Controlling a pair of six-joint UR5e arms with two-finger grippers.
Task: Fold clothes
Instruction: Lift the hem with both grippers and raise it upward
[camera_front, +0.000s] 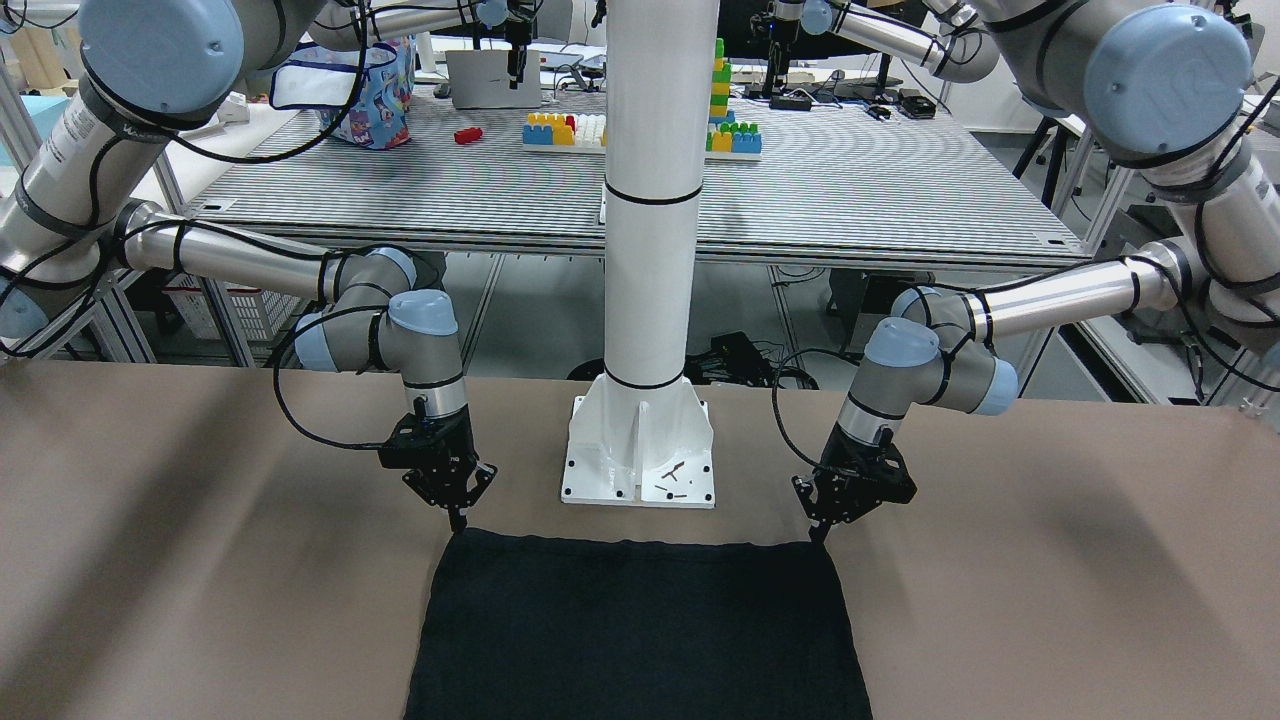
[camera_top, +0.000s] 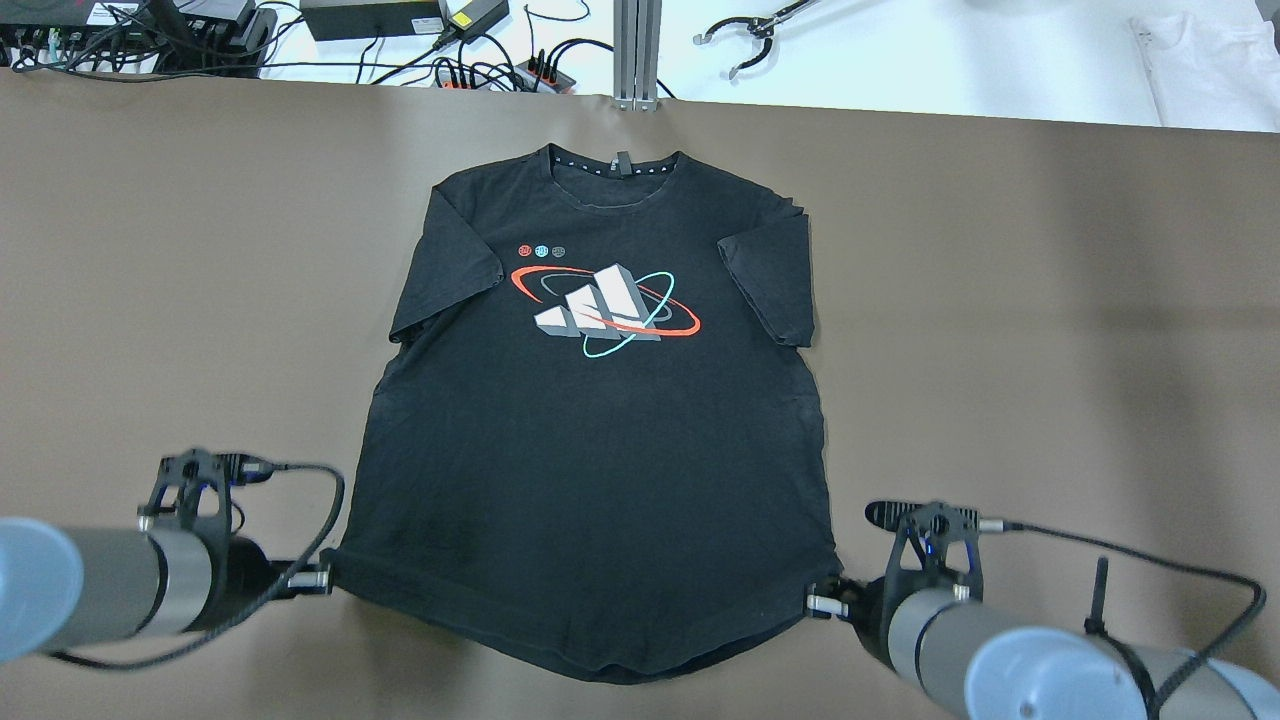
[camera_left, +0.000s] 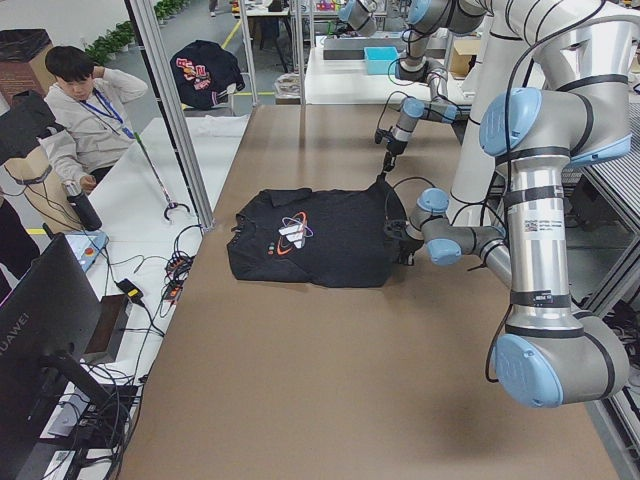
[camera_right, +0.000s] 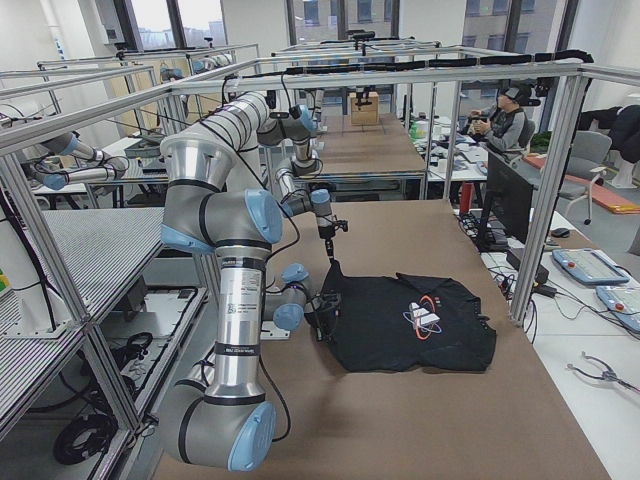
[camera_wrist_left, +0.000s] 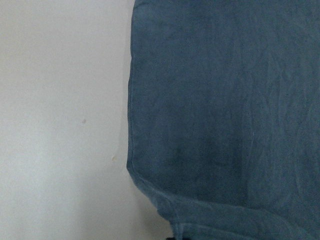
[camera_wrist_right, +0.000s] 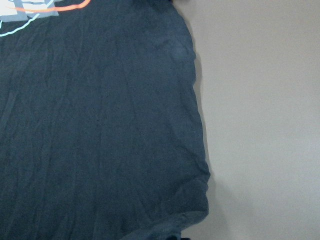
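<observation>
Brown tabletop (camera_top: 150, 250), matte black T-shirt (camera_top: 600, 470)

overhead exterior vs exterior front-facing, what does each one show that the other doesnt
Only the overhead exterior shows the whole t-shirt spread out, with its collar and chest print. Only the front-facing view shows the white pillar base, the toy blocks on the rear bench, and the closed fingers of the left hand and right hand from the front. Both show the hem end of the t-shirt lifted above the brown table, with one hand pinching each bottom corner.
</observation>
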